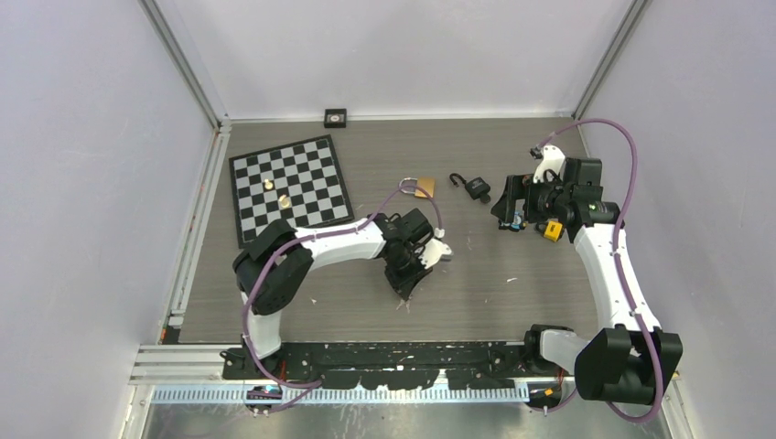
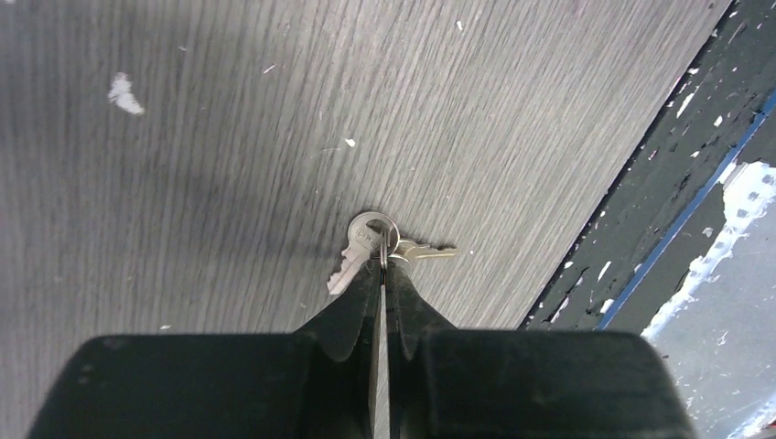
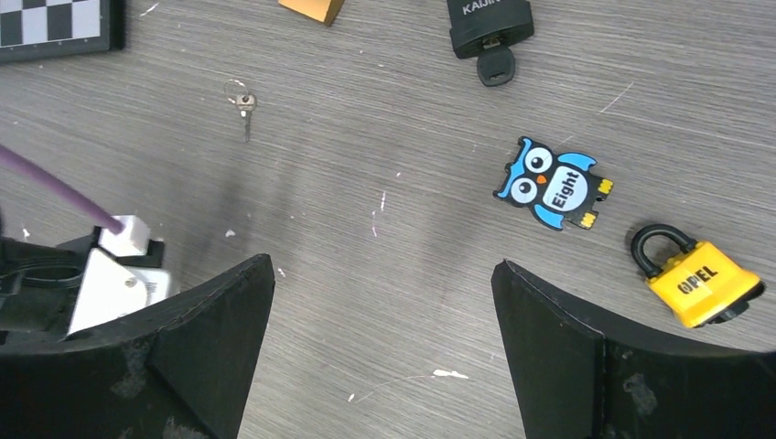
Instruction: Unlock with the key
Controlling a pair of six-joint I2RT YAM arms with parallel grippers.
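Two claws hang over the grey surface (image 1: 512,293) in the top view: the left claw (image 1: 409,279) points down near the middle, and the right claw (image 1: 508,212) sits just right of a black padlock (image 1: 475,188). From the left wrist, that claw is clamped on a ring of two keys (image 2: 368,238) at the surface. From the right wrist, the claw gapes wide, with a yellow padlock (image 3: 700,279) beside one finger.

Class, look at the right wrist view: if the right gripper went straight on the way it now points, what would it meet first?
Most likely the bare table, between the loose key and the owl tag. The right gripper is open and nothing else lies in its line. Depth is hard to judge.
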